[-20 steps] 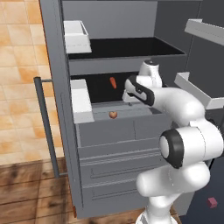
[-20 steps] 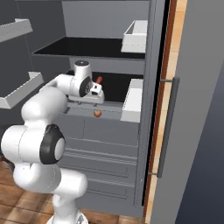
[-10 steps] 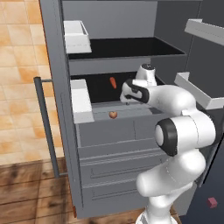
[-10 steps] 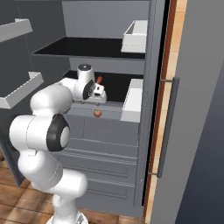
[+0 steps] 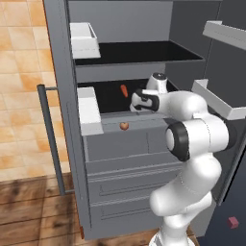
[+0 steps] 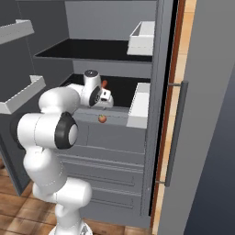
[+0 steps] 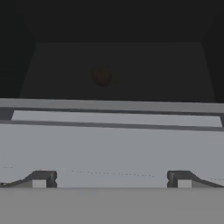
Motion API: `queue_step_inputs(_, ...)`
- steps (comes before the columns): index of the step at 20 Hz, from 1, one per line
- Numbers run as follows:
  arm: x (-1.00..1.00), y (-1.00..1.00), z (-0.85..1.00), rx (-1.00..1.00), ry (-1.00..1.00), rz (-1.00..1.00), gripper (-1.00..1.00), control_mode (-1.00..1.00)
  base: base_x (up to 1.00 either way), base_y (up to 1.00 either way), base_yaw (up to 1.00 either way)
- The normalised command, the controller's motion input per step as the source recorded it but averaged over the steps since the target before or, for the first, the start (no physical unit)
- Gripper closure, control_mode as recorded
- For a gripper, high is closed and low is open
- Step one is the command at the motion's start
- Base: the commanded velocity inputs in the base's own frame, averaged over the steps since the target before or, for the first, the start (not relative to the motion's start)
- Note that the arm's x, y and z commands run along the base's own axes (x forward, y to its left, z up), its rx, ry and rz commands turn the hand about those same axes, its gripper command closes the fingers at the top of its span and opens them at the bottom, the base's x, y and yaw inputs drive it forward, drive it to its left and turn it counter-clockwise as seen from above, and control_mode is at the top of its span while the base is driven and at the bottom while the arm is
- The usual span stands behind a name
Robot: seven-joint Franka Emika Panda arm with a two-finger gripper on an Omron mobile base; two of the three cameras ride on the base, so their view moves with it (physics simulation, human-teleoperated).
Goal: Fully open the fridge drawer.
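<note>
Arm elbow swung further back; wide grey flat-fronted fridge drawer (image 5: 127, 144) unchanged, partly out, small orange-brown round fruit (image 5: 124, 126) inside. White two-finger gripper (image 5: 132, 102) at fruit's 1 o'clock, fingers (image 7: 43, 178) spread, released.

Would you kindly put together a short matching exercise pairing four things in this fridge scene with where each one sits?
Things:
1. upper white bin
2. small round fruit
3. orange carrot
4. end effector

Places:
A. inside the fridge drawer
B. on the inside of the open fridge door
C. over the drawer's top edge
D. back in the dark compartment above the drawer

Pairs: 1-B, 2-A, 3-D, 4-C
</note>
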Motion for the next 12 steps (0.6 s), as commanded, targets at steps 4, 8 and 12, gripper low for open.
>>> queue_step_inputs(4, 0.37, 0.00, 0.00, 0.00, 0.00, 0.00, -1.00, -1.00, 0.00, 0.00, 0.00)
queue_step_inputs(8, 0.32, 0.00, -0.13, 0.00, 0.00, 0.00, -1.00, -1.00, 0.00, 0.00, 0.00)
queue_step_inputs(12, 0.30, 0.00, -0.16, 0.00, 0.00, 0.00, -1.00, -1.00, 0.00, 0.00, 0.00)
